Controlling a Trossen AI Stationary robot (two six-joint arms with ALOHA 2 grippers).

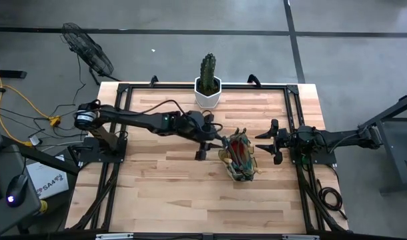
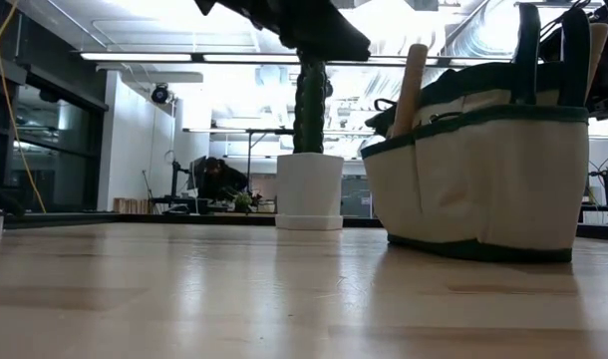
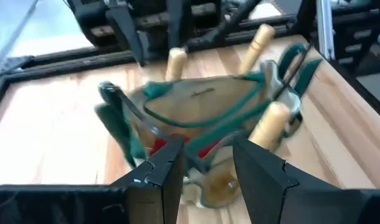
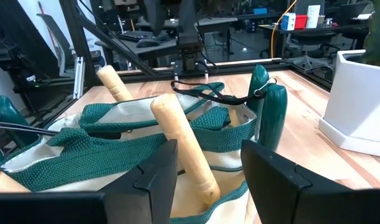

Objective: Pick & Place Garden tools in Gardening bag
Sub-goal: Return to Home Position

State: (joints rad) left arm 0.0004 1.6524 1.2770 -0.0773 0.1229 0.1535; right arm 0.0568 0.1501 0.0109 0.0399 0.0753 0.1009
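The olive-green and tan gardening bag (image 1: 240, 159) (image 2: 483, 170) stands upright on its base right of the table's middle. Wooden tool handles (image 3: 269, 124) (image 4: 180, 146) stick up out of it. Dark-green shears handles (image 4: 268, 112) stand at one end, and a red glove (image 3: 159, 146) shows inside. My left gripper (image 1: 222, 142) (image 3: 209, 165) hovers open just left of the bag and above its rim, tipped slightly down, nothing between its fingers. My right gripper (image 1: 265, 145) (image 4: 209, 168) waits open and level to the bag's right, clear of it.
A green cactus (image 1: 208, 70) in a white hexagonal pot (image 1: 207, 93) (image 2: 309, 189) stands at the table's far edge, behind the bag. A black frame (image 1: 123, 90) borders the tabletop. Bare wood (image 1: 177, 193) lies toward the near edge.
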